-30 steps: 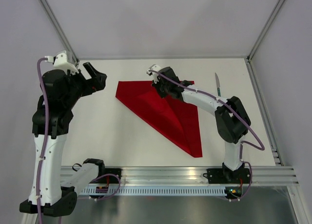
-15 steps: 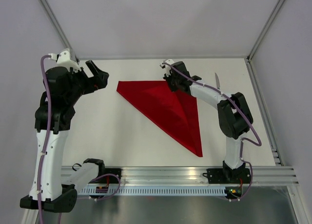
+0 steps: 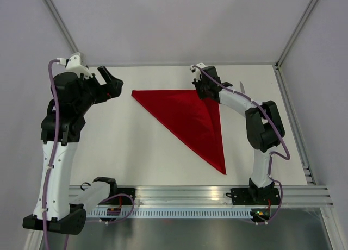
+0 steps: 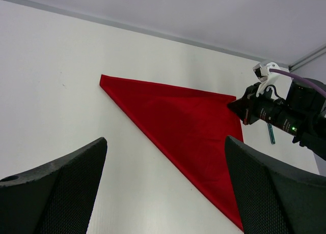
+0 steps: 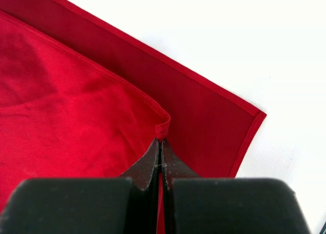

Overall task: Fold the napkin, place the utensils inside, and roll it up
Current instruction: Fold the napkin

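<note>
The red napkin (image 3: 190, 117) lies folded into a triangle on the white table, its long edge running from far left to near right. My right gripper (image 3: 205, 92) is shut on the napkin's upper corner (image 5: 162, 129), holding it above the lower layer, short of its far right corner (image 5: 249, 122). My left gripper (image 3: 111, 84) is open and empty, raised at the far left, apart from the napkin (image 4: 183, 127). One utensil with a dark green handle (image 3: 243, 95) lies at the far right; it also shows in the left wrist view (image 4: 271, 135).
A metal rail (image 3: 190, 198) runs along the table's near edge by the arm bases. Grey walls close in the far and side edges. The right arm (image 4: 290, 117) shows in the left wrist view.
My right gripper has carried the napkin corner right and away from me, flattening the fold into a clean triangle. The left gripper has barely moved.
</note>
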Robot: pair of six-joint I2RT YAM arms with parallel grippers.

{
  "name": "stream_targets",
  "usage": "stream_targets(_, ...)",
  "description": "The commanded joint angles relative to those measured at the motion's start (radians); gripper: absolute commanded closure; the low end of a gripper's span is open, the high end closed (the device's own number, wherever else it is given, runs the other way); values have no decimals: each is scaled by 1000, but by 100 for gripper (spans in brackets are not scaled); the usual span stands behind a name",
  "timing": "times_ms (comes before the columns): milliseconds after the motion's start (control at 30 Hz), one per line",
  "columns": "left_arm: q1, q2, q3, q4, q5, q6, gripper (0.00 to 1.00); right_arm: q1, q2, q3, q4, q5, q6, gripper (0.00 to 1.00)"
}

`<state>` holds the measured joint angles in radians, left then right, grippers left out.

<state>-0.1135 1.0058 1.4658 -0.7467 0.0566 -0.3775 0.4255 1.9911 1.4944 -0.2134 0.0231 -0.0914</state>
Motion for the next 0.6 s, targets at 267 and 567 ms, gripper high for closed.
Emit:
stream_targets(267, 2, 10, -10, 47, 34, -31, 0, -56, 35, 17, 43, 11, 28, 100)
stream_targets(567, 2, 19, -15, 56, 40, -31, 0, -88, 55, 36, 43, 9, 36, 100)
